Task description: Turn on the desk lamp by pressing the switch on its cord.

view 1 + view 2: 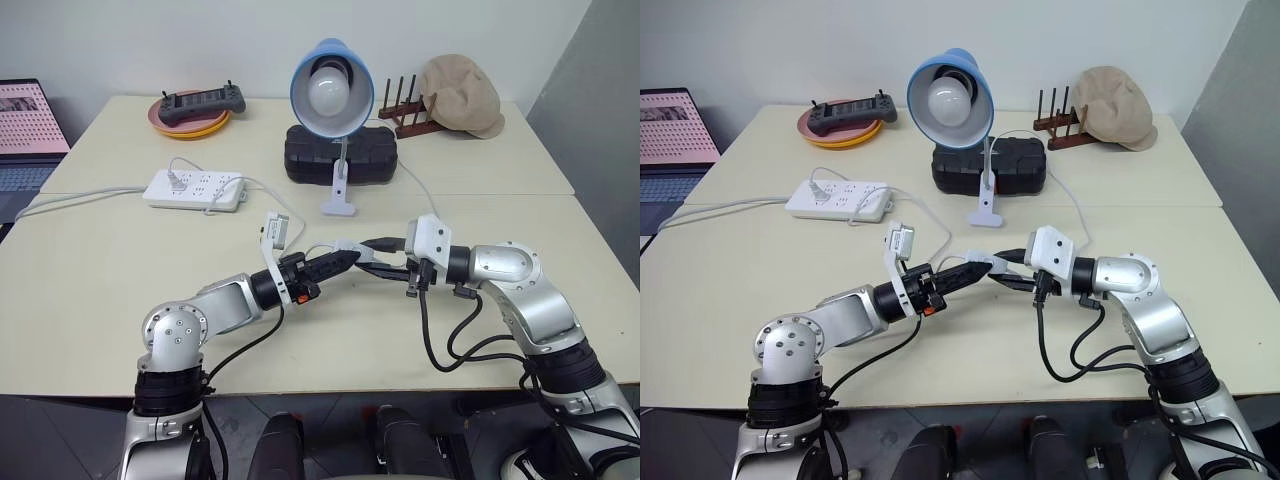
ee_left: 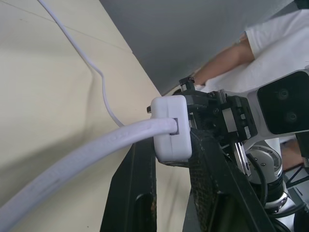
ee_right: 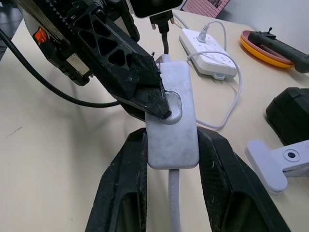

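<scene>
The desk lamp (image 1: 330, 85), with a blue shade and a white globe bulb, stands at the back middle of the table on a white clip base (image 1: 338, 205). In front of it, above the table, the white oblong switch (image 3: 172, 121) is held by its long sides in my right gripper (image 3: 172, 142), which is shut on it. My left gripper (image 1: 345, 260) comes in from the left and is closing on the same switch. One of its fingertips (image 3: 161, 108) rests on the button dimple on top. The thin white cord (image 2: 87, 150) runs out of the switch end.
A white power strip (image 1: 195, 188) with its cable lies at the left. Behind it are a plate with a black controller (image 1: 195, 110), a black case (image 1: 340, 155), a wooden rack (image 1: 405, 110) and a beige hat (image 1: 462, 95). A laptop (image 1: 25, 125) sits far left. A person's arm (image 2: 227, 58) shows beyond the table.
</scene>
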`<state>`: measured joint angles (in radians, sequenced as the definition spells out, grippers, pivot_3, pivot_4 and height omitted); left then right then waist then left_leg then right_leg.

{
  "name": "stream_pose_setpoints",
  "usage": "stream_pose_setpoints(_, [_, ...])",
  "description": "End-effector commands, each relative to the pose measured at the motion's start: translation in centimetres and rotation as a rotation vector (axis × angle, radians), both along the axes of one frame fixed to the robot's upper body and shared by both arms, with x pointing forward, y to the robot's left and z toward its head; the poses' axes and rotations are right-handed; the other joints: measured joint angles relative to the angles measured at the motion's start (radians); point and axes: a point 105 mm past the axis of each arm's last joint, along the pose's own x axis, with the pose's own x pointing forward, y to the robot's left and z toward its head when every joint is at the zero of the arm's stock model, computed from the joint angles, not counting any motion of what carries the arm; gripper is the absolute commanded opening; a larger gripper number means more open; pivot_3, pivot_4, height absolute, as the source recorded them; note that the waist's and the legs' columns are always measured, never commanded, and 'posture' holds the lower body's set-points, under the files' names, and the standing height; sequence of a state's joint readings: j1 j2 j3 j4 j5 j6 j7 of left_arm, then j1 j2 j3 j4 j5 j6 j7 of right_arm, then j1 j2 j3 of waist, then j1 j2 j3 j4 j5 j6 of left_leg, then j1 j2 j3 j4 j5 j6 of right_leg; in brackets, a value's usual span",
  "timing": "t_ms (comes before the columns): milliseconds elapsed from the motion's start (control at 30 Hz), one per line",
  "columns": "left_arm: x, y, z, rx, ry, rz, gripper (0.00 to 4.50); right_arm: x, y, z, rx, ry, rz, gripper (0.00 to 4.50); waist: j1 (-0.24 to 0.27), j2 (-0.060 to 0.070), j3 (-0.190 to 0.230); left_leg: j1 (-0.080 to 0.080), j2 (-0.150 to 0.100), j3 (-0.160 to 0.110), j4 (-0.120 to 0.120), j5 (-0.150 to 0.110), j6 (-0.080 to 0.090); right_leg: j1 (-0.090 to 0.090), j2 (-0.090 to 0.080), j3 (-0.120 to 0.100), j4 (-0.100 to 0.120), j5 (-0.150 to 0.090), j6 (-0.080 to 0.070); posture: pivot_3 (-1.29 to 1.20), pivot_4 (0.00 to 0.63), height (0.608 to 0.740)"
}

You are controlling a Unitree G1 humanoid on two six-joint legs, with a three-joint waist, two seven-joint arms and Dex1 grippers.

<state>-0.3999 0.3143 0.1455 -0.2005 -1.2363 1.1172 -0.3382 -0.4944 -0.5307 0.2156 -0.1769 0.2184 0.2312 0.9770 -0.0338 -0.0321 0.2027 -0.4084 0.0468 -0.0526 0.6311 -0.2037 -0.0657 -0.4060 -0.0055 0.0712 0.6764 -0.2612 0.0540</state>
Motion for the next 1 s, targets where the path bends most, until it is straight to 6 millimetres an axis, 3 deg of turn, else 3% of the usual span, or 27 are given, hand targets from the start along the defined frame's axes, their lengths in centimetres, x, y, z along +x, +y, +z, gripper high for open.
stream_pose_setpoints(33, [-0.2,0.2,1.3,-0.038,-0.036,-0.014,0.57,-0.2,-0.4,1.1,0.021,-0.049,-0.007,1.10,0.000,0.000,0.000,0.000,0.000,0.000,0.000,0.000,0.000,0.000,0.000,0.000,0.000,0.000,0.000,0.00,0.150,0.740])
stream_pose_setpoints(567, [-0.8,0.9,2.4,-0.203,0.074,-0.028,0.57,-0.1,-1.3,0.4,0.029,-0.029,-0.040,1.10,0.000,0.000,0.000,0.000,0.000,0.000,-0.001,0.000,0.000,0.000,0.000,0.000,-0.002,0.000,0.000,0.00,0.150,0.740])
stream_pose_setpoints(1000, [-1.8,1.0,3.0,-0.241,0.124,-0.040,0.57,0.0,-1.8,-0.3,0.028,-0.016,-0.059,1.10,0.000,0.000,0.000,0.000,0.000,0.000,-0.001,0.000,0.000,0.000,0.000,0.000,-0.003,0.000,0.000,0.00,0.150,0.740])
